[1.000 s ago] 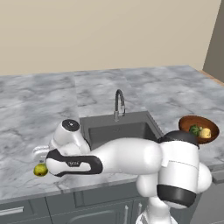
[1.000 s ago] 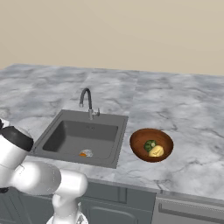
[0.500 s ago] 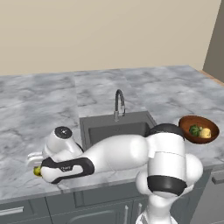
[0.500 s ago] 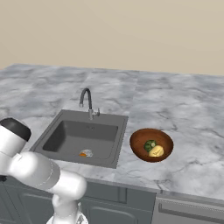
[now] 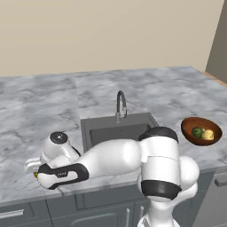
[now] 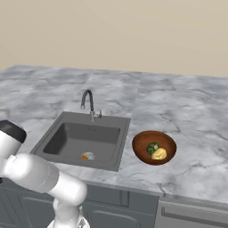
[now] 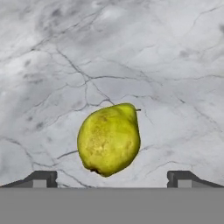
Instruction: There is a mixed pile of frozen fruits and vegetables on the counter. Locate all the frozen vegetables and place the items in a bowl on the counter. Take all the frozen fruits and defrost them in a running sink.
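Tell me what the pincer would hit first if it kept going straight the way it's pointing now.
Most likely the yellow-green fruit, lying on the counter between the open pincer's fingertips; depth is unclear.

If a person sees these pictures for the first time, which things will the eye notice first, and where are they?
First, the yellow-green fruit lying alone on the marbled counter, just ahead of the open hand. Next, the brown bowl right of the sink, holding broccoli and a potato. An orange ball lies in the sink.
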